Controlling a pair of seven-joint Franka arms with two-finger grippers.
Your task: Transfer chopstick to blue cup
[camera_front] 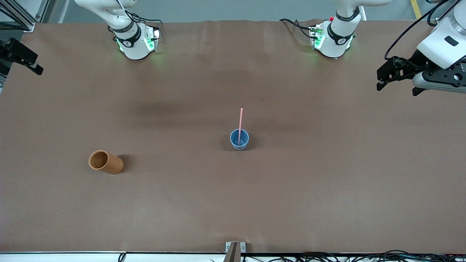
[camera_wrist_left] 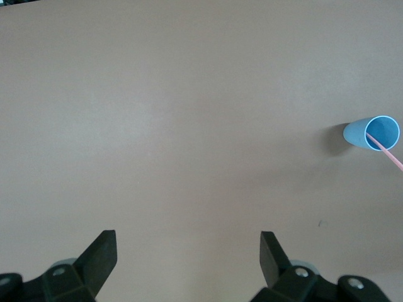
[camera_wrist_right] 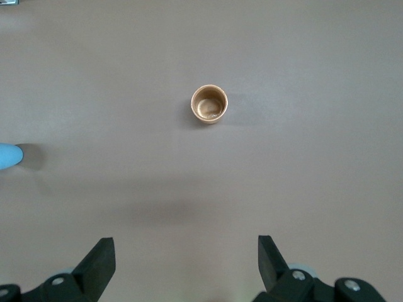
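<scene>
The blue cup [camera_front: 239,139] stands upright near the middle of the table. The pale pink chopstick [camera_front: 240,123] stands in it, leaning on the rim with its upper end well above the cup. Both also show in the left wrist view, the cup [camera_wrist_left: 368,133] and the stick [camera_wrist_left: 385,150]. A sliver of the cup shows in the right wrist view [camera_wrist_right: 7,155]. My left gripper [camera_front: 397,91] hangs open and empty over the left arm's end of the table [camera_wrist_left: 187,242]. My right gripper [camera_front: 22,56] is open and empty over the right arm's end [camera_wrist_right: 186,245].
An orange-brown cylindrical cup [camera_front: 105,162] stands empty toward the right arm's end, nearer the front camera than the blue cup; it also shows in the right wrist view [camera_wrist_right: 209,104]. The brown table cover [camera_front: 327,182] is bare around both cups.
</scene>
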